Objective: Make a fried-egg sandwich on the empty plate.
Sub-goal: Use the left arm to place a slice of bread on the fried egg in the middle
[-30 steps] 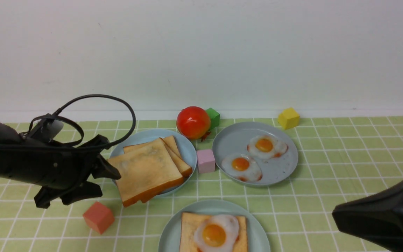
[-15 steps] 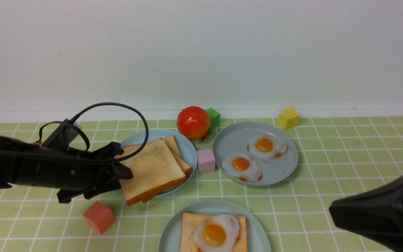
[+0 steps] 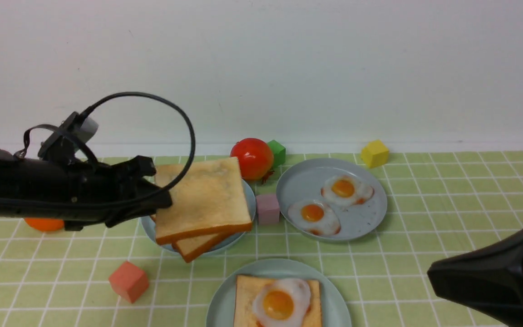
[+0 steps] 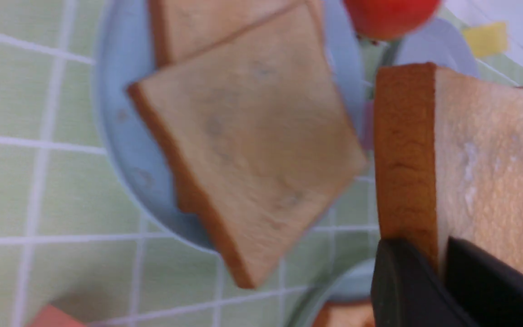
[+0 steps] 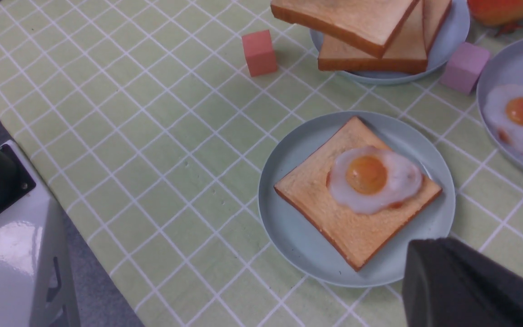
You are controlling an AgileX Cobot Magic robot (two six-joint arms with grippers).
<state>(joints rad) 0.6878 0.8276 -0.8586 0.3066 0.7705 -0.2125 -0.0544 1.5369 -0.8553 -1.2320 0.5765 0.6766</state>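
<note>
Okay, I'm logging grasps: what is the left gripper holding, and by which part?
A toast slice, pinched at its crust edge by the left gripper.

Toast slices (image 3: 202,195), four visible | fried eggs (image 3: 281,303), three | round plates (image 3: 334,281), three | small colored blocks (image 3: 375,154), four | red fruit (image 3: 251,158), one | orange object (image 3: 44,224), one, partly hidden behind an arm

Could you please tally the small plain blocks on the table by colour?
Pink block: 1
Green block: 1
Yellow block: 1
Salmon-red block: 1
Total: 4
</note>
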